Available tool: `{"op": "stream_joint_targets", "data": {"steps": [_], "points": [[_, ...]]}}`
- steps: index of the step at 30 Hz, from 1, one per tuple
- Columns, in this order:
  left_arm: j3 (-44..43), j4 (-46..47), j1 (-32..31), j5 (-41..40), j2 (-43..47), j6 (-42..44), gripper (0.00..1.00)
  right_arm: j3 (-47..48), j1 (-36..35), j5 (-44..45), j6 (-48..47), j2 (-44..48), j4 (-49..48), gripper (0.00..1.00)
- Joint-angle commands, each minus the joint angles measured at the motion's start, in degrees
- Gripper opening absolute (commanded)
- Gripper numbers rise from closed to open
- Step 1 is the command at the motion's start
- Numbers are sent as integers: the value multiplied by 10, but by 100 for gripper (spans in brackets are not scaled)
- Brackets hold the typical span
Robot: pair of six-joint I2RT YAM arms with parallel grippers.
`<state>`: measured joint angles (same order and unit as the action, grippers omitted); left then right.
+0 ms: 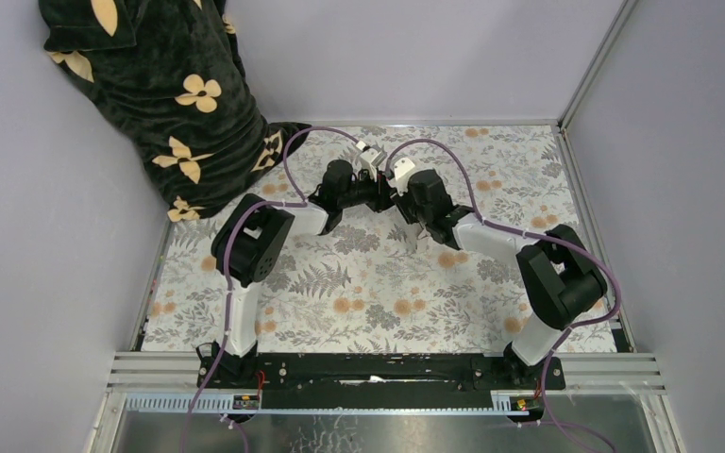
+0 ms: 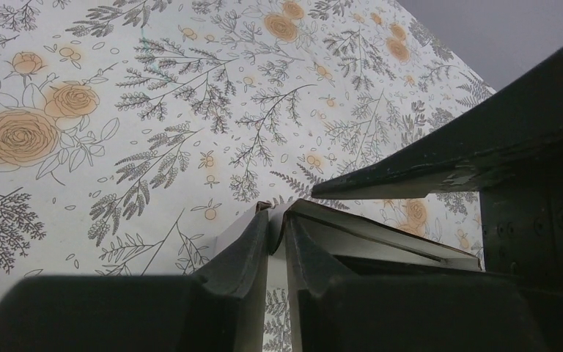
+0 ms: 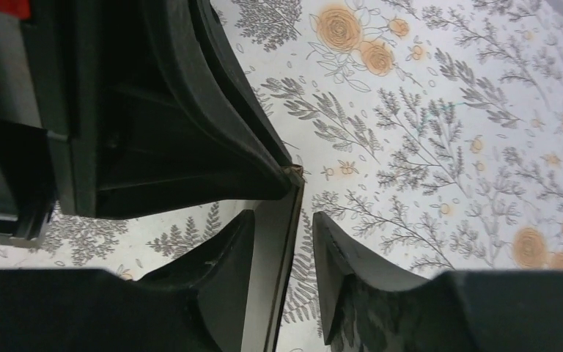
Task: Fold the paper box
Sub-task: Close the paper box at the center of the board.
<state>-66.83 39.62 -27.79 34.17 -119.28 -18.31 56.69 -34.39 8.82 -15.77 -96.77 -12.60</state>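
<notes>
— How do the two arms stand?
— Each rises from its base at the near edge to a raised elbow, then the forearm turns inward. The wrists meet almost nose to nose over the far middle of the floral tablecloth (image 1: 340, 283).

— And the paper box (image 2: 359, 236)?
— It sits between the two tools, right where they meet. From above it is nearly all hidden under the wrists. The left wrist camera shows white panels with thin dark edges running away to the right. Whether it touches the cloth, I cannot tell.

— What is the left gripper (image 2: 277, 220) doing?
— Its fingers are drawn nearly together, pinching one thin cardboard wall at the corner of the box, with only the sheet between the tips.

— The right gripper (image 3: 282, 220)?
— Its jaws stand apart. A white panel runs up between them, close along the left finger. A sliver of cloth shows between the panel's edge and the other finger, so it is not clamped. The left tool's dark body fills the upper left of that view, its tip touching the panel's top edge.

— Anything else on the table?
— A dark garment with pale flowers (image 1: 170, 85) leans in at the far left corner
</notes>
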Motion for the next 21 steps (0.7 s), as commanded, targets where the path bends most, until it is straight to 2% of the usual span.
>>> {"op": "stream_joint_targets", "data": {"steps": [1,7,12,21], "points": [[-8,26,-6,-1,-18,6,19,-14,16,-67,47,33,-26,43],[-4,34,-9,2,-18,6,20,-28,42,-115,87,58,-49,45],[-8,36,-9,3,-15,2,21,-23,44,-123,96,59,-51,49],[-23,34,-8,7,-19,-4,26,-23,44,-138,106,56,-56,50]]}}
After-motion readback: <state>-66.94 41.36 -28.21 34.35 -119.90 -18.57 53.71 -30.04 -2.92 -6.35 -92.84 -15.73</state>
